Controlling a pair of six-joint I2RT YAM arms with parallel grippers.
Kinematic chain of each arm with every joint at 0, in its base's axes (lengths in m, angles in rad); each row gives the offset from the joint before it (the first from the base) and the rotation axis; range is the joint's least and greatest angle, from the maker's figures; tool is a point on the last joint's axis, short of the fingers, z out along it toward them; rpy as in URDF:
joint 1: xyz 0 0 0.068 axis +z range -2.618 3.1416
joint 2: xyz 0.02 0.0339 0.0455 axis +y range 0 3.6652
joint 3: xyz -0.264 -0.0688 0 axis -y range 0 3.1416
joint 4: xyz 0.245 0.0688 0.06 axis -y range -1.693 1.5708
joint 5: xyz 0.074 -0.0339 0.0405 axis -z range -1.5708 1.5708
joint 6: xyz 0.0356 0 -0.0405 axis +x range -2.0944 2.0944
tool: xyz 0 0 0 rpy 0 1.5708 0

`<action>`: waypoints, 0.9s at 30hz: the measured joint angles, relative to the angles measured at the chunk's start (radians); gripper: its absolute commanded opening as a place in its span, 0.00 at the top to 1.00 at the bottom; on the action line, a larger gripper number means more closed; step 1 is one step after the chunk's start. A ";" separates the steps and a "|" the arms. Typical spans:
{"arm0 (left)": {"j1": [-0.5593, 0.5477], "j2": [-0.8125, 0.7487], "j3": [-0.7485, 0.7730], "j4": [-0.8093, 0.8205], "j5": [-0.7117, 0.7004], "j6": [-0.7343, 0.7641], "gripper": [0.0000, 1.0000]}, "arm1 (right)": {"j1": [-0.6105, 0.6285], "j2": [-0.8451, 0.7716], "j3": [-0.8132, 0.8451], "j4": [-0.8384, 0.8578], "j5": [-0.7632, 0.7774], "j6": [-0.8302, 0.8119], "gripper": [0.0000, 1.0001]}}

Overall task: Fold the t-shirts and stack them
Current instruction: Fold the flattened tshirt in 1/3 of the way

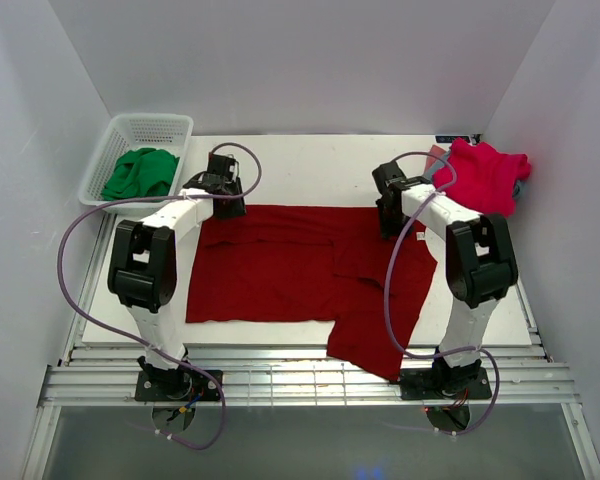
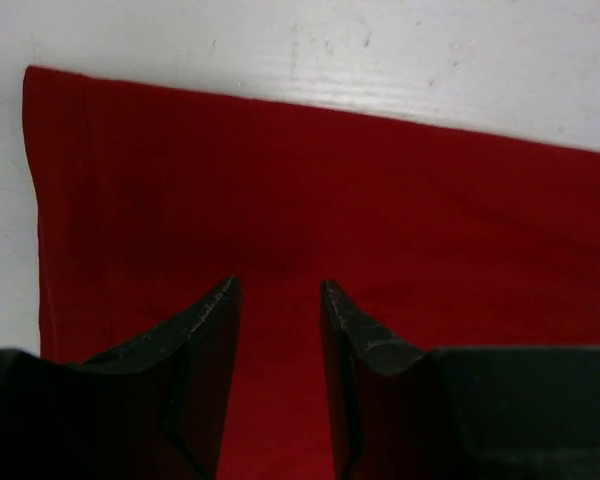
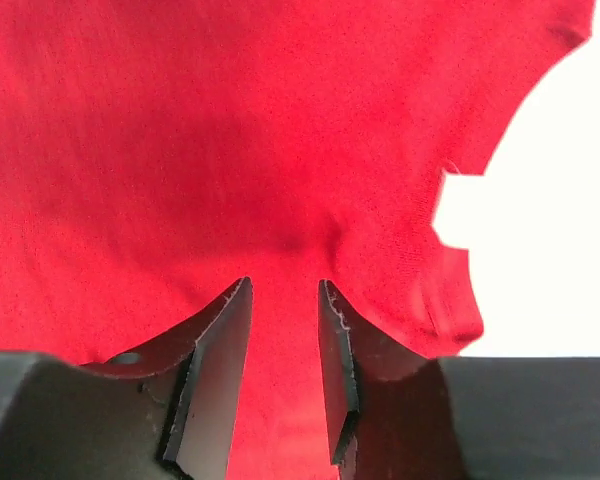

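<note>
Folding the dark red t-shirt (image 1: 280,275)
Left end effector (image 2: 280,287) and right end effector (image 3: 285,285) apart, unloaded; grip far edge evenly.

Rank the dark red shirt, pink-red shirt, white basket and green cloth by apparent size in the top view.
1. dark red shirt, by far the largest.
2. white basket and pink-red shirt: they look about alike, so not ranked.
3. green cloth, smallest.
</note>
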State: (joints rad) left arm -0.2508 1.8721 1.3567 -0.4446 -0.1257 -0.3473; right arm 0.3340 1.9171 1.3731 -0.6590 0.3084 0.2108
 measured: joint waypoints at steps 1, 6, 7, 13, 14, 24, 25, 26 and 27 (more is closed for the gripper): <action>-0.001 -0.005 -0.017 -0.003 0.011 0.001 0.53 | 0.000 -0.035 -0.019 -0.020 0.004 0.000 0.61; 0.020 -0.002 -0.065 -0.016 0.014 0.007 0.56 | 0.000 -0.119 -0.035 -0.047 0.031 0.014 0.76; 0.024 0.003 -0.068 -0.019 0.010 0.006 0.57 | 0.000 -0.118 -0.037 -0.046 0.032 0.016 0.81; 0.028 0.042 -0.069 -0.022 -0.031 0.006 0.59 | 0.000 -0.064 -0.068 -0.040 0.038 0.023 0.92; 0.028 0.051 -0.069 -0.022 -0.039 0.006 0.60 | 0.000 -0.047 -0.069 -0.037 0.038 0.024 0.92; 0.024 0.088 -0.044 -0.016 -0.097 -0.003 0.63 | 0.003 0.061 -0.002 -0.067 0.059 0.021 0.92; 0.024 0.092 -0.040 -0.016 -0.101 -0.004 0.63 | 0.003 0.073 0.016 -0.080 0.061 0.019 0.92; 0.025 0.098 -0.032 -0.019 -0.104 -0.006 0.64 | 0.002 0.087 0.033 -0.092 0.065 0.017 0.92; 0.026 0.105 -0.022 -0.019 -0.106 -0.007 0.64 | 0.002 0.100 0.052 -0.105 0.068 0.016 0.92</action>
State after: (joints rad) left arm -0.2245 1.9766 1.3346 -0.4637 -0.2314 -0.3546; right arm 0.3359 2.0171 1.4250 -0.7639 0.3763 0.2264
